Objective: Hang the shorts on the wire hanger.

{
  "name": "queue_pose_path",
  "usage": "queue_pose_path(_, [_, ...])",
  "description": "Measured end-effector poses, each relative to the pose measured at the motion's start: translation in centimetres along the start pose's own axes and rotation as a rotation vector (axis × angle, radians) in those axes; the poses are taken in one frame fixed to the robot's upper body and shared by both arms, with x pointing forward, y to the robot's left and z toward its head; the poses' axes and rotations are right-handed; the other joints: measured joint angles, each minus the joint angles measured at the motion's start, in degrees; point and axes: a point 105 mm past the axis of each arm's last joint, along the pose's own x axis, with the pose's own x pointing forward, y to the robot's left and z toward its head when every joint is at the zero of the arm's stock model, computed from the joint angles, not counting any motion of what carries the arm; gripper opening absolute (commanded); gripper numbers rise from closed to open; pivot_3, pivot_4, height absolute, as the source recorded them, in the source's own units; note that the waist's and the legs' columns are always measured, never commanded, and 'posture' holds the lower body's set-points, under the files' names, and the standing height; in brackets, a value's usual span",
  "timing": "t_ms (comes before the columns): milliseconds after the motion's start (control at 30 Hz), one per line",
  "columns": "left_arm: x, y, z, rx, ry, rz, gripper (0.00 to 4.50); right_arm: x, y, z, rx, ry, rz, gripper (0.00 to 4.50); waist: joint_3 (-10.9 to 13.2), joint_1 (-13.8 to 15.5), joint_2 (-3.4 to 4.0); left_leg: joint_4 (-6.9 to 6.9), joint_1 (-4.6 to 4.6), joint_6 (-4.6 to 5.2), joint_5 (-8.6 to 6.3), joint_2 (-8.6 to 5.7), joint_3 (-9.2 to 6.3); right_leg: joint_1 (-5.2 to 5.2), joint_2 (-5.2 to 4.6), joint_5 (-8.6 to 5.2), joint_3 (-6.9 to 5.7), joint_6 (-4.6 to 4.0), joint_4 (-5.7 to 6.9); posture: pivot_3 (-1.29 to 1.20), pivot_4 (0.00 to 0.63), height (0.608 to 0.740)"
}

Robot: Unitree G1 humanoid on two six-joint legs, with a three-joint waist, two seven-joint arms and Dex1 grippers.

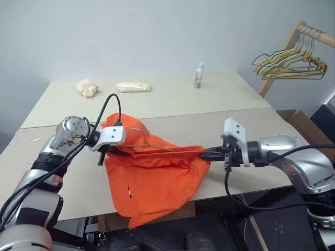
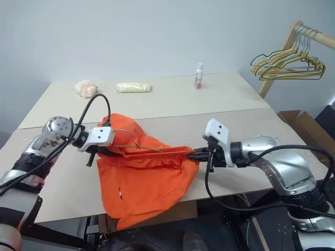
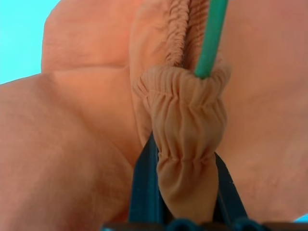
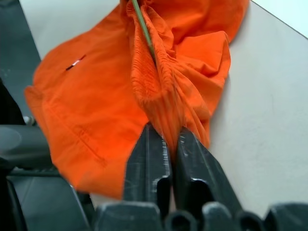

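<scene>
Shorts (image 1: 152,178) hang stretched between both jaws: left gripper (image 1: 109,150) pinches the waistband at 9 o'clock, right gripper (image 1: 209,152) nips it at 3 o'clock, fingers barely parted. Their long axis runs 9-to-3 over the bench (image 1: 172,99) edge, wire hanger (image 4: 143,26) threaded along the waistband.

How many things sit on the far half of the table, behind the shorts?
3: a crumpled pale peach lump toward the left, a pale yellow bag beside it, and a small white bottle toward the right. Nothing seems hidden there.
</scene>
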Motion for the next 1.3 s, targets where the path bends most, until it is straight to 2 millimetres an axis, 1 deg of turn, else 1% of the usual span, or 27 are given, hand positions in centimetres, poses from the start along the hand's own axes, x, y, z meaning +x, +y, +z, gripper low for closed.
queue_pose_path(67, [-0.1,-0.1,-0.5,-0.022,0.015,-0.003,0.00,-0.1,-0.5,-0.4,0.017,0.020,-0.032,1.79,0.0,0.0,0.00,0.00,0.00,0.00,0.00,0.00,0.00,-0.01,0.00,0.00,0.00,0.00,0.00,-0.21,0.000,0.740])
queue_pose_path(133, [-0.1,-0.1,-0.7,-0.027,0.021,-0.009,0.00,-0.3,-0.9,-0.6,0.033,0.027,-0.053,2.55,0.0,0.0,0.00,0.00,0.00,0.00,0.00,0.00,0.00,-0.01,0.00,0.00,0.00,0.00,0.00,-0.21,0.000,0.740])
queue_pose_path(300, [-0.5,0.2,-0.5,-0.029,0.012,-0.003,0.00,-1.2,-1.7,-0.1,0.035,0.014,-0.111,4.20,0.0,0.0,0.00,0.00,0.00,0.00,0.00,0.00,0.00,0.00,0.00,0.00,0.00,0.00,-0.01,-0.22,0.000,0.740])
queue_pose_path(367, [-0.4,0.2,-0.3,-0.028,0.007,-0.006,0.00,-1.4,-1.7,0.1,0.035,0.014,-0.122,4.20,0.0,0.0,0.00,0.00,0.00,0.00,0.00,0.00,0.00,-0.01,0.00,0.00,0.00,0.00,0.01,-0.22,0.000,0.740])
queue_pose_path(433, [-0.3,0.3,-0.2,-0.027,0.000,-0.007,0.00,-1.3,-0.9,0.7,0.017,0.008,-0.104,4.20,0.0,0.0,0.00,0.00,0.00,0.00,0.00,0.01,0.00,-0.02,0.00,0.00,0.00,0.00,0.03,-0.22,0.000,0.740])
queue_pose_path(567, [-0.3,0.8,0.7,-0.012,-0.019,-0.007,0.00,0.1,0.5,2.1,-0.063,0.058,-0.073,4.20,0.0,-0.2,0.00,0.00,0.01,0.00,0.00,0.02,0.00,-0.02,0.00,0.00,0.01,0.00,0.04,-0.22,0.000,0.740])
queue_pose_path(667, [-0.6,1.2,1.3,-0.004,-0.038,0.002,0.00,1.5,1.2,1.6,-0.086,0.136,-0.063,4.20,0.0,-0.2,0.00,0.01,-0.04,0.01,0.00,0.01,0.01,-0.06,0.00,0.00,0.02,0.00,0.06,-0.21,0.000,0.740])
queue_pose_path(767, [-0.6,1.2,1.5,-0.009,-0.050,-0.005,0.00,3.0,0.9,1.2,-0.159,0.232,-0.099,4.20,0.0,-0.3,0.00,0.02,-0.05,0.01,0.00,0.01,0.02,-0.09,-0.01,0.00,0.02,0.00,0.09,-0.21,0.000,0.740])
queue_pose_path(800, [-0.6,1.2,1.6,-0.011,-0.053,-0.008,0.00,3.4,0.4,1.1,-0.178,0.258,-0.127,4.20,0.0,-0.3,0.00,0.02,-0.05,0.01,0.00,0.01,0.01,-0.09,0.00,0.00,0.02,0.00,0.09,-0.21,0.000,0.740])
queue_pose_path(900, [-0.6,1.2,1.9,-0.003,-0.064,-0.013,0.00,4.6,-1.4,0.2,-0.174,0.322,-0.195,4.20,0.0,-0.4,0.00,0.03,-0.07,0.01,0.00,0.00,0.01,-0.09,0.00,0.00,0.01,0.00,0.11,-0.21,0.000,0.740])
queue_pose_path(967, [-0.7,1.2,2.0,0.002,-0.068,-0.015,0.00,5.0,-2.0,-0.2,-0.161,0.345,-0.204,4.20,0.0,-0.4,0.00,0.03,-0.12,0.01,0.00,0.00,-0.01,-0.11,0.00,0.00,-0.02,0.00,0.18,-0.21,0.000,0.740])
queue_pose_path(1033, [-0.8,1.2,2.2,0.009,-0.071,-0.020,0.00,5.4,-2.2,-0.1,-0.166,0.354,-0.186,4.20,0.0,-0.5,0.00,0.05,-0.17,0.01,0.00,0.00,-0.02,-0.14,-0.01,0.00,-0.03,0.00,0.19,-0.21,0.000,0.740])
queue_pose_path(1067, [-0.8,1.2,2.3,0.012,-0.075,-0.020,0.00,5.7,-2.2,0.1,-0.170,0.354,-0.165,3.84,0.0,-0.7,0.00,0.06,-0.18,0.01,0.00,0.00,-0.04,-0.13,-0.01,0.00,-0.04,0.00,0.19,-0.21,0.000,0.740])
queue_pose_path(1100, [-0.9,1.2,2.4,0.015,-0.077,-0.021,0.00,5.9,-2.1,0.1,-0.172,0.355,-0.148,3.66,0.0,-0.8,0.00,0.07,-0.18,0.02,-0.01,0.00,-0.05,-0.12,-0.01,0.00,-0.05,0.00,0.19,-0.21,0.000,0.740])
queue_pose_path(1200, [-0.7,1.2,2.7,0.024,-0.089,-0.024,0.00,6.4,-2.1,-0.1,-0.179,0.373,-0.100,2.66,0.0,-1.2,0.00,0.09,-0.18,0.02,-0.01,0.00,-0.08,-0.10,-0.01,0.00,-0.08,0.00,0.19,-0.21,0.000,0.740])
queue_pose_path(1233, [-0.7,1.2,2.8,0.025,-0.093,-0.025,0.00,6.6,-2.0,-0.2,-0.176,0.376,-0.083,2.23,0.0,-1.4,0.00,0.09,-0.17,0.02,-0.01,0.00,-0.08,-0.10,-0.02,0.00,-0.08,0.00,0.19,-0.21,0.000,0.740])
queue_pose_path(1300, [-0.5,1.2,2.9,0.028,-0.099,-0.027,0.00,6.9,-1.9,-0.1,-0.185,0.383,-0.055,1.51,0.0,-1.7,0.00,0.08,-0.18,0.02,-0.01,0.00,-0.09,-0.12,-0.01,0.00,-0.08,0.00,0.20,-0.21,0.000,0.740])
